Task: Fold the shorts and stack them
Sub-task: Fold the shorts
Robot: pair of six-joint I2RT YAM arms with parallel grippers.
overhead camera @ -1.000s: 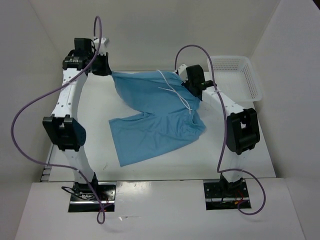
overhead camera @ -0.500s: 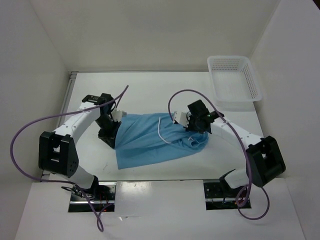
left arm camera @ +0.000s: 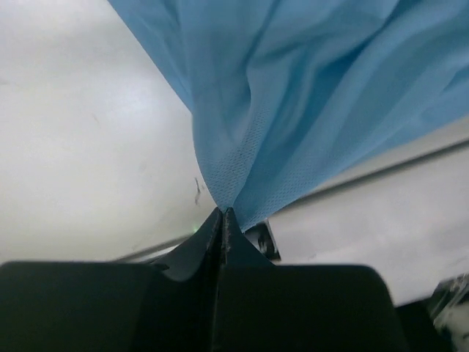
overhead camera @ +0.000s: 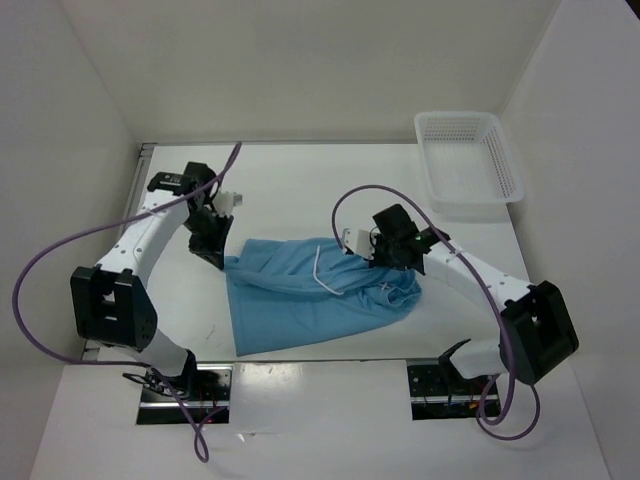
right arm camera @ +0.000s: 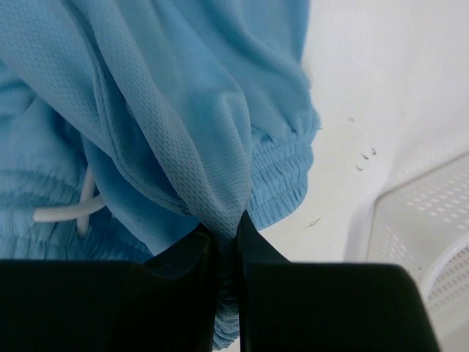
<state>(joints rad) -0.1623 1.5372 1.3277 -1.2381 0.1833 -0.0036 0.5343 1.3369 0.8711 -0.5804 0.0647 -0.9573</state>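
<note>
At the near edge, the two arm bases (overhead camera: pixel 185 385) are seen bolted side by side. Just beyond them, the shorts (overhead camera: pixel 310 300) are found on the near half of the white table (overhead camera: pixel 290 190), between the two arms. The near part of the light blue fabric is spread flat, with its hem close to the near edge of the table. The far part is gathered into folds and is stretched between the two grippers. The left corner of the fabric is grasped by the left gripper (left arm camera: pixel 222 214): in the left wrist view its two black fingers are pressed tightly together, and a pinch of blue mesh is seen to come out from between the tips. The right end is grasped by the right gripper (right arm camera: pixel 226 229): its fingers are clenched on a thick fold of fabric, just beside the gathered waistband (right arm camera: pixel 282 177). A thin white drawstring (right arm camera: pixel 66 211) is seen on the fabric, left of this fold. At the far right corner, a white mesh basket (overhead camera: pixel 475 203) is placed, well apart from the shorts; one corner of it is also visible in the right wrist view
</note>
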